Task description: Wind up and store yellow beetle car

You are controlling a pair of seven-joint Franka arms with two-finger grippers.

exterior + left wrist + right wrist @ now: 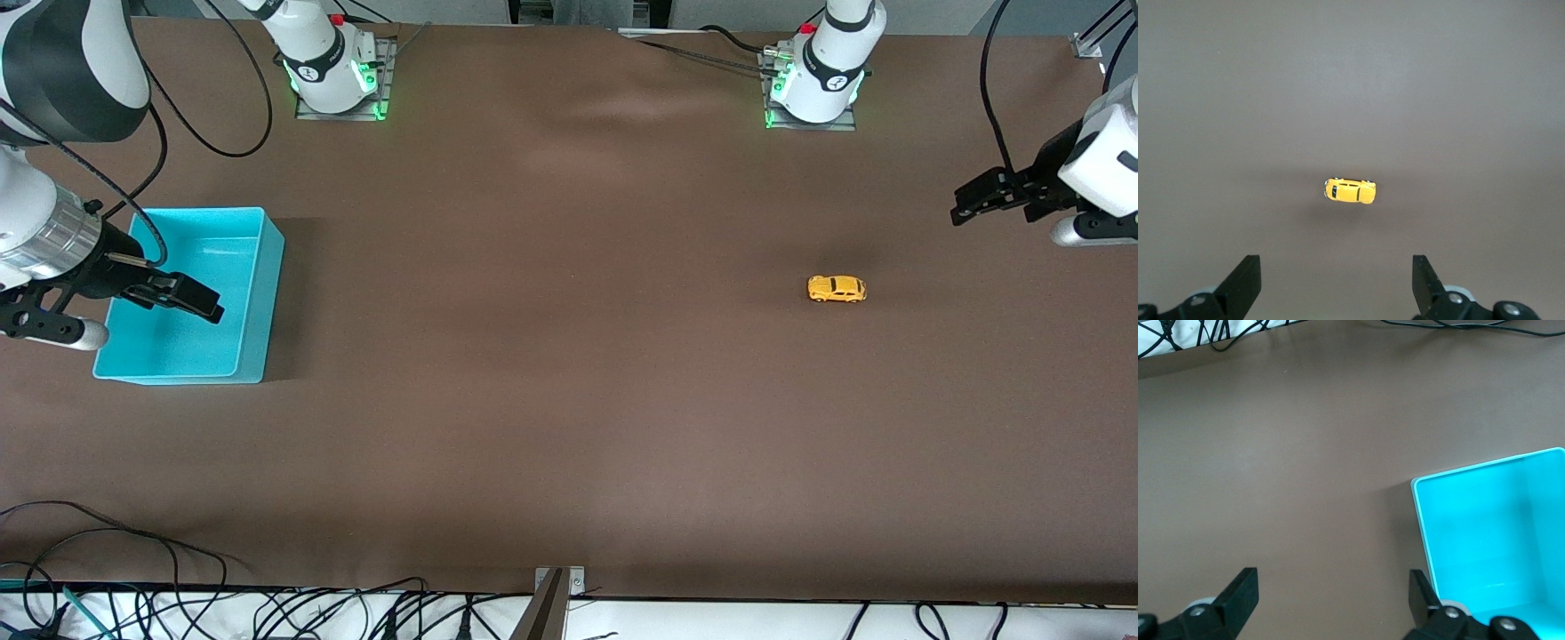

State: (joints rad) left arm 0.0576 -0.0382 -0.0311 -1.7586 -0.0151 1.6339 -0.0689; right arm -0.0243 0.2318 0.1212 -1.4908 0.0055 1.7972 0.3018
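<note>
Yellow beetle car [837, 289] sits at 8 o'clock from the empty, released left hand [963, 203], long axis along the worktop's [569, 400] length. Right hand [191, 300], released, waits over the turquoise bin [258, 293].

Turquoise bin [1498, 533] partly hidden by the right arm.

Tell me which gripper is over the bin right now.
The right gripper: it hangs open over the turquoise bin. The left gripper is open above bare table at the left arm's end, with the yellow car on the table nearby.
</note>
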